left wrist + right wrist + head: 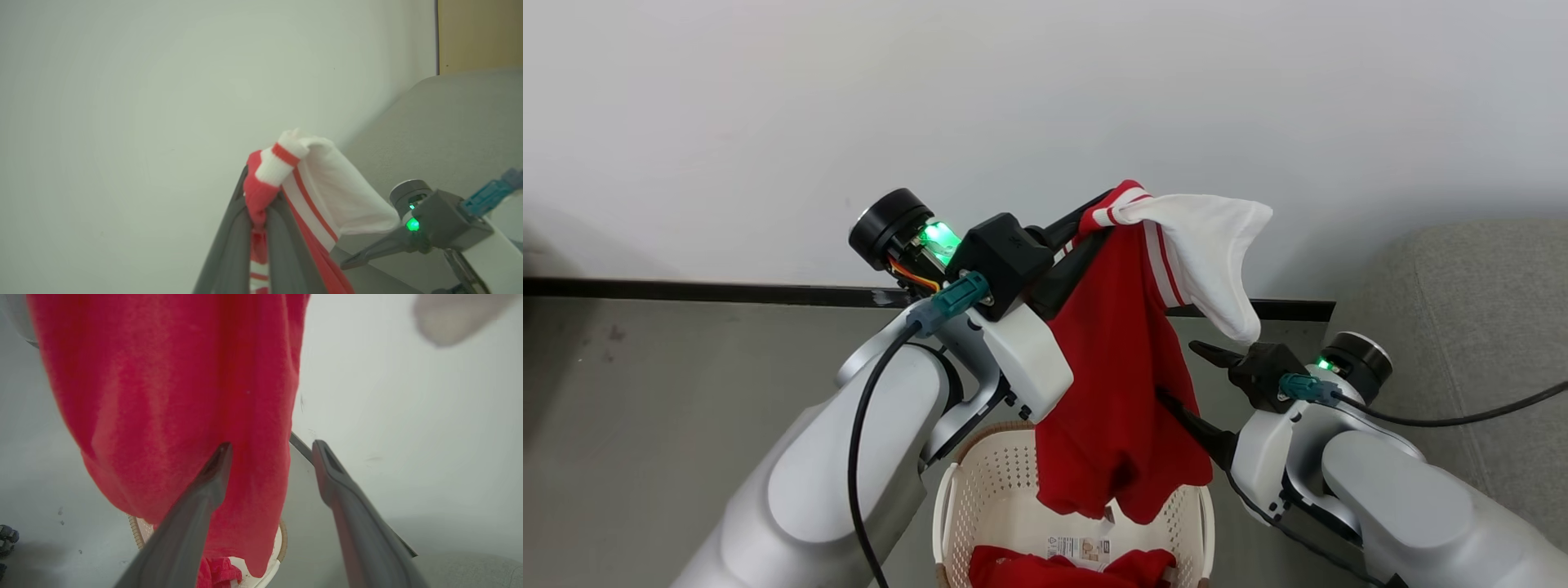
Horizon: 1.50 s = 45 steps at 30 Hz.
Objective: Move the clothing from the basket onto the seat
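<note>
Left end effector (1088,219): clenched on the striped trim of the red garment (1119,384), raised before the white wall (768,122).
Red garment: hung from that grip above the basket (992,490), white panel drooping to the right.
Right end effector (273,447): fingers spread wide, grasping nothing, just beside the hanging cloth's lower part.
Basket: stood on the floor (645,392), with more red clothing (1029,569) and a paper label (1080,549) inside.
Seat (1470,302): grey, off to the right, apart from the garment.

Grey floor (686,367), cream perforated basket (992,482) standing on it, grey sofa (1462,310) alongside.
</note>
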Motion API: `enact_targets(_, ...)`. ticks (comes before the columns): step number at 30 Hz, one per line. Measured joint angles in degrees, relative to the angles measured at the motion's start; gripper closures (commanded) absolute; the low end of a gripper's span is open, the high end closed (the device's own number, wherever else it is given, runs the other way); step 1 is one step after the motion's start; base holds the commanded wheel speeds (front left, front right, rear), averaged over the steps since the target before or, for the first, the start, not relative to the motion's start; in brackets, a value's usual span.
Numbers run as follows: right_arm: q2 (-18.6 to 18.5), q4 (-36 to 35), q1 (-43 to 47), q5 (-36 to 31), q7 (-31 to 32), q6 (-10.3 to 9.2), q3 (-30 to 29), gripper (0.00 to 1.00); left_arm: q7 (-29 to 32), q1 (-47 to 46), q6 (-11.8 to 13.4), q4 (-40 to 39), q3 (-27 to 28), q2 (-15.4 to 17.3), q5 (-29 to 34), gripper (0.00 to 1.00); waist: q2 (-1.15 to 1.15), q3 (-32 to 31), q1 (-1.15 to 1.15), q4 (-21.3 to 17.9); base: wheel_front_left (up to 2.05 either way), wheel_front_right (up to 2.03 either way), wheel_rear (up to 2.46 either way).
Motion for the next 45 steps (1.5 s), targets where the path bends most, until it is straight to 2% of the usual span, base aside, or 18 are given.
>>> enact_targets(10, 0.1, 2.1, -3.9, 3.2, 0.0, 0.01, 9.1, 0.0, 1.5, 0.0, 0.0, -2.3, -1.6, -0.2, -1.1, 1.0, 0.0, 0.2, 0.0, 1.8, 0.0, 0.0, 0.0)
enact_targets(11, 0.3, 2.2, -4.3, 3.7, 0.0, 0.01, 10.0, 0.15, 1.7, 0.0, 0.0, -2.5, -1.7, -0.2, -1.2, 1.0, 0.0, 0.3, 0.0, 2.0, 0.0, 0.0, 0.0)
enact_targets(13, 0.5, 2.3, -4.6, 4.1, 0.0, 0.02, 10.6, 0.52, 1.9, 0.0, 0.0, -2.6, -1.8, -0.2, -1.4, 1.0, 0.0, 0.3, 0.0, 2.1, 0.0, 0.0, 0.0)
enact_targets(14, 0.7, 2.4, -4.9, 4.4, 0.0, 0.02, 10.9, 0.6, 2.0, 0.0, 0.0, -2.8, -1.8, -0.2, -1.5, 1.0, 0.0, 0.4, 0.0, 2.2, 0.0, 0.0, 0.0)
enact_targets(15, 0.8, 2.5, -5.2, 4.7, 0.0, 0.02, 11.5, 0.6, 2.0, 0.0, 0.0, -3.0, -1.9, -0.2, -1.5, 1.0, 0.0, 0.5, 0.0, 2.3, 0.0, 0.0, 0.0)
enact_targets(16, 0.8, 2.5, -5.5, 4.9, 0.0, 0.03, 12.2, 0.67, 2.2, 0.0, 0.0, -3.1, -1.9, -0.2, -1.5, 1.0, 0.0, 0.5, 0.0, 2.4, 0.0, 0.0, 0.0)
enact_targets(17, 0.8, 2.4, -6.0, 5.2, 0.0, 0.03, 12.7, 0.78, 2.4, 0.0, 0.0, -3.1, -1.9, -0.2, -1.6, 1.0, 0.0, 0.6, 0.0, 2.5, 0.0, 0.0, 0.0)
enact_targets(18, 0.8, 2.4, -6.2, 5.4, 0.0, 0.03, 13.0, 0.96, 2.5, 0.0, 0.0, -3.2, -1.9, -0.2, -1.7, 1.0, 0.0, 0.7, 0.0, 2.6, 0.0, 0.0, 0.0)
enact_targets(19, 0.8, 2.3, -6.4, 5.7, 0.0, 0.03, 13.4, 1.0, 2.5, 0.0, 0.0, -3.2, -1.8, -0.2, -1.9, 1.0, 0.0, 0.8, 0.0, 2.6, 0.0, 0.0, 0.0)
enact_targets(30, -1.6, -1.1, -7.0, 7.7, 0.0, 0.03, 14.5, 1.0, 2.9, 2.6, 1.2, -1.6, 0.8, 1.6, -2.1, 1.0, 0.0, 1.6, 0.0, 1.4, 0.0, 0.0, 0.0)
enact_targets(36, -4.1, -4.5, -6.3, 8.9, 0.0, 0.03, 9.8, 1.0, 2.1, 4.8, 2.2, 0.4, 1.7, 2.3, -2.6, 0.99, 0.0, 1.9, 0.0, -0.2, 0.0, 0.0, 0.0)
enact_targets(37, -4.7, -5.1, -5.8, 8.9, 0.0, 0.03, 8.7, 1.0, 1.9, 5.1, 2.2, 0.9, 1.7, 2.3, -2.6, 0.91, 0.0, 1.9, 0.0, -0.5, 0.0, 0.0, 0.0)
enact_targets(39, -5.5, -6.1, -4.6, 8.9, 0.0, 0.03, 7.0, 1.0, 1.3, 5.8, 2.6, 1.6, 1.8, 2.2, -3.1, 0.65, 0.0, 2.0, 0.0, -1.2, 0.0, 0.0, 0.0)
enact_targets(41, -6.3, -7.3, -3.4, 8.9, 0.0, 0.03, 5.1, 1.0, 0.8, 6.3, 2.6, 2.4, 1.8, 2.1, -3.1, 0.52, 0.0, 2.1, 0.0, -1.9, 0.0, 0.0, 0.0)
enact_targets(42, -6.5, -7.8, -3.0, 8.9, 0.0, 0.03, 4.2, 1.0, 0.7, 6.6, 2.6, 2.8, 1.8, 2.0, -3.2, 0.38, 0.0, 2.1, 0.0, -2.3, 0.0, 0.0, 0.0)
enact_targets(43, -6.7, -8.4, -2.6, 8.8, 0.0, 0.03, 3.1, 1.0, 0.2, 7.0, 2.7, 3.3, 1.8, 2.0, -3.2, 0.13, 0.0, 2.2, 0.0, -2.7, 0.0, 0.0, 0.0)
enact_targets(44, -7.0, -9.0, -2.1, 8.8, 0.0, 0.03, 2.0, 1.0, -0.1, 7.3, 2.9, 3.7, 1.7, 1.9, -3.4, 0.04, 0.0, 2.2, 0.0, -3.1, 0.0, 0.0, 0.0)
enact_targets(45, -7.3, -9.4, -1.8, 8.7, 0.0, 0.03, 1.1, 1.0, -0.5, 7.5, 3.0, 4.0, 1.7, 1.8, -3.4, 0.0, 0.0, 2.3, 0.0, -3.5, 0.0, 0.0, 0.0)
